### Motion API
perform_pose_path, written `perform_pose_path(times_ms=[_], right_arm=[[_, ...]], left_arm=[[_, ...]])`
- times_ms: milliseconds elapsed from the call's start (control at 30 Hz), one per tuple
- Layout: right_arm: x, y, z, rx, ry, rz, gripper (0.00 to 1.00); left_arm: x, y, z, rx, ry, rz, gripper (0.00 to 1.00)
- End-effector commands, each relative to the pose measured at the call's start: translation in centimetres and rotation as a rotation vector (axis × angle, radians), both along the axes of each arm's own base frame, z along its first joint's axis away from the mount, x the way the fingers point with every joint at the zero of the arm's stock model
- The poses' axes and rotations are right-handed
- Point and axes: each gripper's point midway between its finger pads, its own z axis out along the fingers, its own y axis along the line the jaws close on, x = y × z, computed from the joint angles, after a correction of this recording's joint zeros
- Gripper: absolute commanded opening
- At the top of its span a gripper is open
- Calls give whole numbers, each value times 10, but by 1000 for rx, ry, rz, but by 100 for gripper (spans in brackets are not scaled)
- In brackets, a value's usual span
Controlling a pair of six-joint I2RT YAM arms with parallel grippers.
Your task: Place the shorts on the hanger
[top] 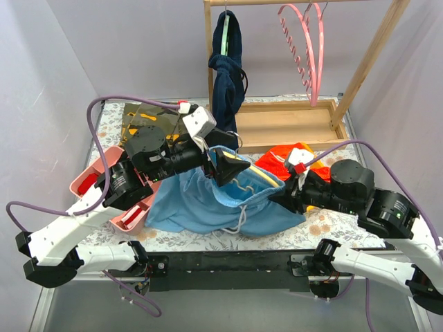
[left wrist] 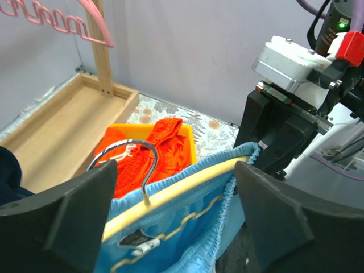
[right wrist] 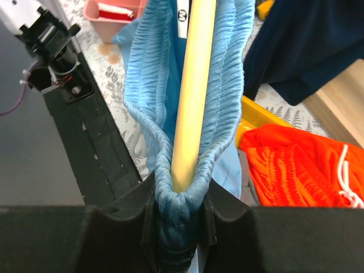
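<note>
Yellow bin [left wrist: 191, 149]: orange shorts [left wrist: 165, 142]. R pincer [right wrist: 179, 219]: blue shorts [right wrist: 149, 74].

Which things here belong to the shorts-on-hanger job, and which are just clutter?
Job:
light blue shorts
yellow hanger
right hand, shut on the shorts
left hand, open at the hanger
wooden rack

Clutter:
orange-red shorts
navy garment
pink hangers
pink bin
</note>
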Motion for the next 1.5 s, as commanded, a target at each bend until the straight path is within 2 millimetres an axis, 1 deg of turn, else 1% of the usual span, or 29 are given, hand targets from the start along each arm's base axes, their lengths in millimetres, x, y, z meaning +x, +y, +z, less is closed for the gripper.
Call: perform_pose_path(times_ms=[0,133,167,200,233,300,333,400,433,533,633,667,700,733,767,800,867,900,933,1000,1067,1200,1233,1267,1300,1367,1400,1433,1467], right_arm=[[-8,-9,36,139,-94,12,1],[-6,-27,44,150,-100,-66,1],[-7,-31,45,147,-100,-72,1],[-11,-36,49,147,-75,-78,1],[-8,-41,49,142,-65,-116,1],[-10,-47,53,141,-50,-133,1],[-12,-53,58,151,-42,-147,1],[-13,-60,65,169,-37,-169,1],[-12,-67,71,178,-45,-201,1],[-7,-82,81,217,-54,-281,1],[-1,-95,92,257,-59,-359,1],[-1,-104,99,273,-61,-392,1],[7,-111,100,264,-71,-451,1],[9,-118,104,262,-76,-485,1],[9,-128,112,274,-84,-516,1],[15,-134,117,271,-90,-566,1],[17,-144,128,288,-101,-611,1],[18,-154,141,312,-112,-648,1],[19,-157,147,324,-117,-662,1],[23,-158,161,362,-129,-686,1],[27,-152,167,377,-132,-692,1],[54,-134,168,359,-126,-789,1],[60,-126,171,378,-125,-799,1],[65,-123,172,381,-126,-815,1],[73,-117,171,358,-132,-843,1],[82,-112,180,367,-148,-870,1],[88,-103,180,351,-153,-873,1],[91,-98,184,364,-157,-870,1],[94,-92,194,399,-163,-865,1]], left_arm=[[20,19,51,-129,-73,145,93],[22,38,65,-165,-84,212,97],[23,43,67,-168,-85,232,97],[23,51,73,-184,-89,258,98],[24,56,76,-193,-91,278,98],[25,64,80,-206,-91,309,98],[26,71,83,-221,-88,336,98],[29,76,84,-232,-83,363,98],[32,79,80,-234,-70,390,98],[37,82,73,-242,-53,423,97],[37,83,74,-252,-45,428,97],[37,82,73,-248,-44,425,96],[37,83,74,-253,-42,427,96],[37,84,75,-255,-41,430,96],[36,84,78,-262,-44,427,96],[36,84,80,-264,-45,425,96],[35,85,82,-266,-44,425,96],[36,83,81,-262,-42,422,96],[36,83,81,-261,-43,421,96],[35,83,82,-263,-43,417,96],[34,81,82,-261,-41,413,96],[33,81,83,-263,-36,407,96],[33,81,83,-264,-34,404,96],[33,81,82,-264,-32,405,96],[33,81,80,-260,-29,405,96],[33,80,75,-253,-21,403,96],[33,79,74,-251,-18,400,96],[34,77,68,-241,-12,399,96],[33,76,67,-241,-8,394,96]])
